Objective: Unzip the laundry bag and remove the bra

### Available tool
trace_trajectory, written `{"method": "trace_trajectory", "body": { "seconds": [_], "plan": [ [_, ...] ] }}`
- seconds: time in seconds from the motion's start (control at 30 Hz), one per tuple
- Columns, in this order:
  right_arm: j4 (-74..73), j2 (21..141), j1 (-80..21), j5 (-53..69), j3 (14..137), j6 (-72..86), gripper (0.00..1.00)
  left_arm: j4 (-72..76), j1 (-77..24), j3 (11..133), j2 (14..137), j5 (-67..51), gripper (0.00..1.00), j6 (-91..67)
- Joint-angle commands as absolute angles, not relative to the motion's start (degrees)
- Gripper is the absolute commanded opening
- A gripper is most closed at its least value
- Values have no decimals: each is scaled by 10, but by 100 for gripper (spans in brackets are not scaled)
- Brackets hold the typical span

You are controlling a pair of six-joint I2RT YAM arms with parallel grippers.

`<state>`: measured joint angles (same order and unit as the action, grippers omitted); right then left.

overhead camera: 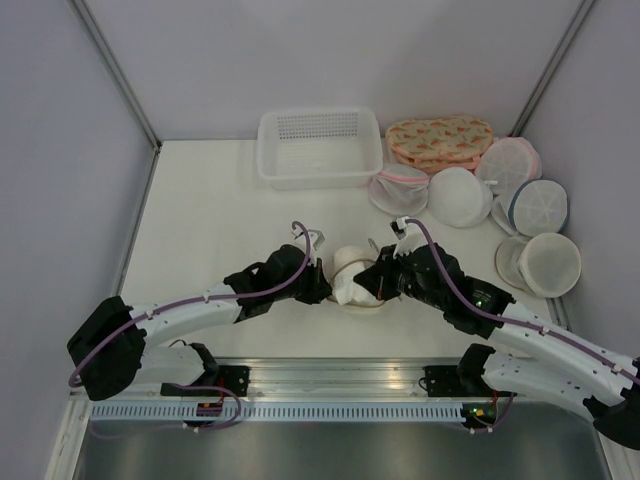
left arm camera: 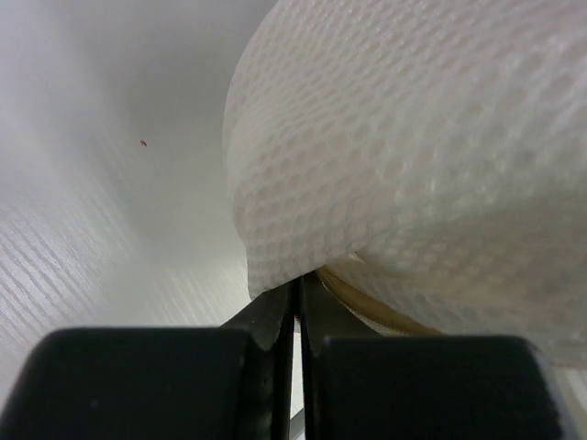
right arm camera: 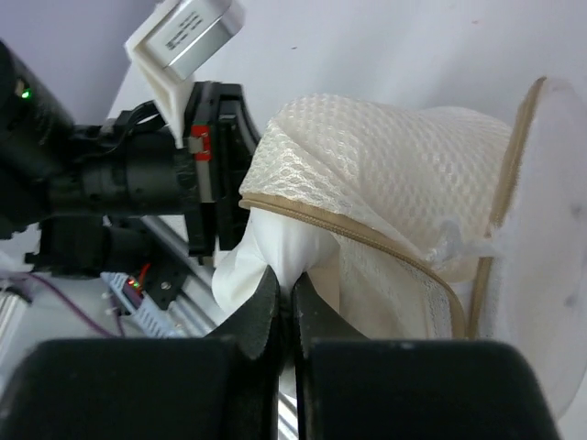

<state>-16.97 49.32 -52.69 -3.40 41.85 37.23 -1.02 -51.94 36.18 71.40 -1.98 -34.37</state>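
Observation:
The laundry bag (overhead camera: 352,266), a cream mesh pouch with a tan rim, sits mid-table between both grippers. My left gripper (overhead camera: 322,287) is shut on its left edge. In the left wrist view the shut tips (left arm camera: 300,286) go under the mesh of the laundry bag (left arm camera: 413,156). In the right wrist view the laundry bag (right arm camera: 394,156) is open along its tan rim, and white fabric of the bra (right arm camera: 280,240) bulges out of the opening. My right gripper (right arm camera: 286,280) is shut on that white fabric. The left gripper (right arm camera: 213,174) shows behind, at the bag's far edge.
A white perforated basket (overhead camera: 320,148) stands at the back. A floral orange pouch (overhead camera: 438,138) and several white dome pouches (overhead camera: 460,196) (overhead camera: 538,207) (overhead camera: 545,263) fill the back right. The arms' mounting rail (overhead camera: 330,385) runs along the near edge.

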Motion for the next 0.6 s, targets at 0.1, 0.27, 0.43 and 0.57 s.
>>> {"method": "trace_trajectory", "body": {
  "seconds": [0.1, 0.27, 0.43, 0.57],
  "plan": [
    [-105, 532, -505, 151, 414, 404, 0, -6, -522, 359, 699, -3, 2, -360],
    [-76, 575, -505, 295, 403, 383, 0, -14, -521, 358, 689, 22, 2, -361],
    [-48, 562, -505, 369, 395, 371, 0, -14, -521, 354, 686, 25, 2, -362],
    [-15, 512, -504, 374, 389, 379, 0, -14, -521, 352, 686, 26, 2, -363]
  ]
}}
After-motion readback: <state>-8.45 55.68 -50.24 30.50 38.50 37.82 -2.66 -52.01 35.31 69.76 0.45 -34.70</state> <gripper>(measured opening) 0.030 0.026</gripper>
